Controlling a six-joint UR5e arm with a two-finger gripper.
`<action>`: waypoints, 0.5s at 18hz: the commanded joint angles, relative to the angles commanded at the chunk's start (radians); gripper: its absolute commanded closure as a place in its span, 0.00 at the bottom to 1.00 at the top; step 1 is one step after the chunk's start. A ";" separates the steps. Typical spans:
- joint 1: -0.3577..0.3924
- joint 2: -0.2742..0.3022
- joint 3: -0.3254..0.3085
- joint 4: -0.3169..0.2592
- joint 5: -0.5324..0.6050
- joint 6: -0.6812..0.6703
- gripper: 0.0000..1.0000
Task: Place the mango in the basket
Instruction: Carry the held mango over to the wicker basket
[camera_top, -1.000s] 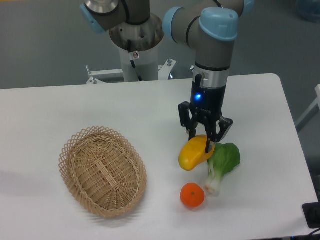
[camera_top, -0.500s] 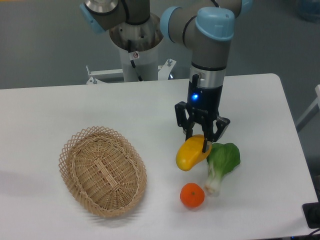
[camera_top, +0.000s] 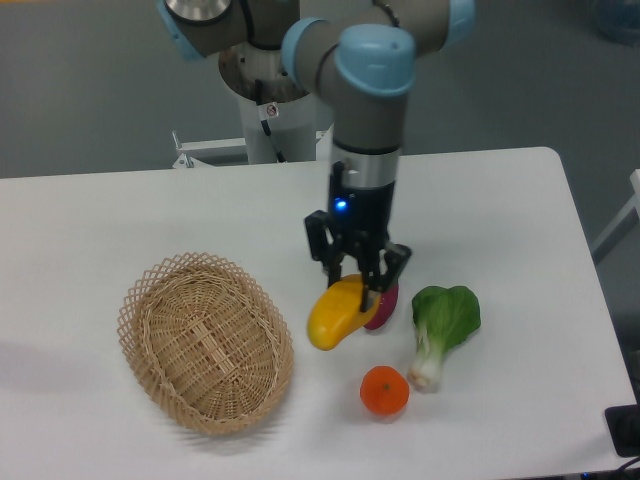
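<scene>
Now the claw (camera_top: 358, 285) is closed on the upper end of the mango (camera_top: 337, 313), its dark fingers pinching the fruit from either side. The mango is smooth, yellow-orange and oblong, hanging tilted with its lower end pointing down-left, between the basket (camera_top: 205, 340) and the leafy green vegetable (camera_top: 442, 326). Just behind the mango a small purple thing (camera_top: 384, 306) peeks out. The basket is oval, woven tan wicker with an open lattice rim, lying left of the mango. A round orange (camera_top: 384, 390) sits nearer the table's (camera_top: 150, 215) front edge.
</scene>
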 joint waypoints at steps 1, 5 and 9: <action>-0.012 0.000 -0.002 0.000 0.002 -0.012 0.55; -0.066 -0.012 -0.031 0.012 -0.002 -0.107 0.55; -0.135 -0.054 -0.035 0.017 0.050 -0.147 0.55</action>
